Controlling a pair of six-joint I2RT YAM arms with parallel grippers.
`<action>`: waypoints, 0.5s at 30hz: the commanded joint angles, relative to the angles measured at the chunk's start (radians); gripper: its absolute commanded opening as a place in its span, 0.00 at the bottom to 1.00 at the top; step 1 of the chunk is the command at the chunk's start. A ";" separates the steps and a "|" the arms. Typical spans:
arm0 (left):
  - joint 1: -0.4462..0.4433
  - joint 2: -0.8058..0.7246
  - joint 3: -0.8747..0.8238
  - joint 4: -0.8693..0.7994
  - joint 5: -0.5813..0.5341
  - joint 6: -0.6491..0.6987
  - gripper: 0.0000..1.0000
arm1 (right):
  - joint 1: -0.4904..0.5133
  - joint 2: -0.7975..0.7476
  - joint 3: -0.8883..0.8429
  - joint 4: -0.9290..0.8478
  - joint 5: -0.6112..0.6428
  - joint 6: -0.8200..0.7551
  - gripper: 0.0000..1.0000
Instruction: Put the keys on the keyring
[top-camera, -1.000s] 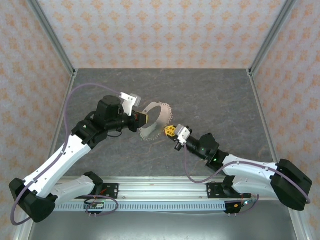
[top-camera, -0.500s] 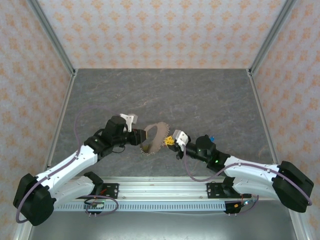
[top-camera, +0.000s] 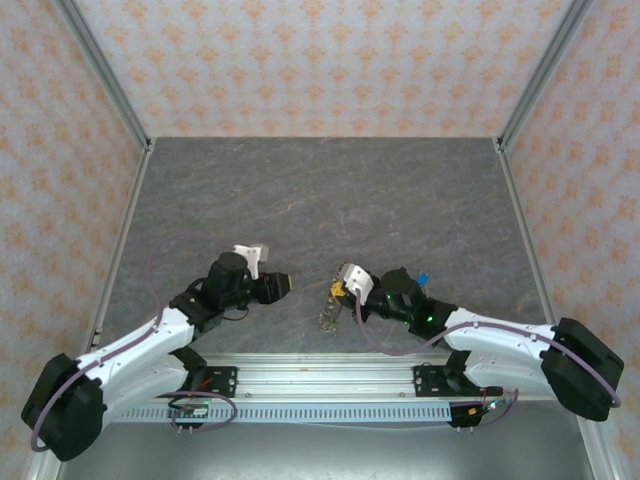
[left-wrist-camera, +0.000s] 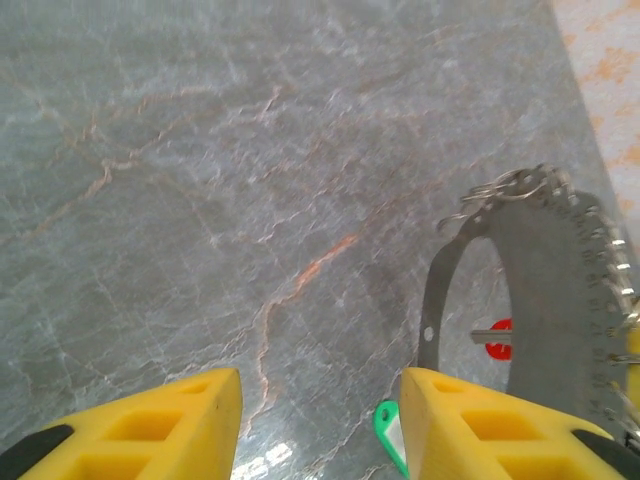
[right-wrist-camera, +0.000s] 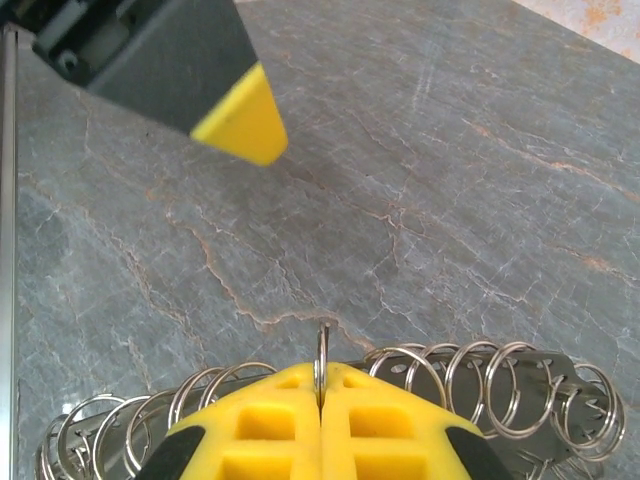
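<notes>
The keyring (left-wrist-camera: 545, 300) is a grey crescent plate edged with several split rings. It hangs edge-on below my right gripper (top-camera: 341, 289), reaching the table (top-camera: 400, 190). My right gripper (right-wrist-camera: 320, 385) is shut on one upright split ring (right-wrist-camera: 321, 345) of the keyring (right-wrist-camera: 520, 385). My left gripper (top-camera: 284, 285) stands open a little left of the keyring (top-camera: 328, 312), nothing between its fingers (left-wrist-camera: 200, 410). Through the crescent's opening shows a key with a red tag (left-wrist-camera: 499, 339). A green tag (left-wrist-camera: 387, 432) lies by the left gripper's (left-wrist-camera: 320, 388) right finger. A small blue thing (top-camera: 424, 277) lies behind the right arm.
Grey stone-patterned table floor stretches ahead of both grippers. Patterned walls with metal posts (top-camera: 105, 85) close the back and sides. A metal rail (top-camera: 320, 385) with both arm bases runs along the near edge. The left gripper's finger (right-wrist-camera: 240, 125) hangs a little left of the right gripper.
My left gripper has let go of the keyring, opened and drawn back left and nearer. The right gripper has carried the keyring down and nearer, so that it now hangs edge-on.
</notes>
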 joint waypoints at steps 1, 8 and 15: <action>-0.005 -0.096 -0.029 0.109 -0.032 0.097 0.47 | -0.003 -0.029 0.064 -0.219 -0.051 -0.101 0.00; -0.041 -0.195 -0.095 0.289 0.111 0.390 0.50 | -0.087 -0.029 0.178 -0.351 -0.293 -0.147 0.00; -0.077 -0.180 -0.086 0.295 0.193 0.600 0.47 | -0.130 0.037 0.263 -0.433 -0.397 -0.259 0.00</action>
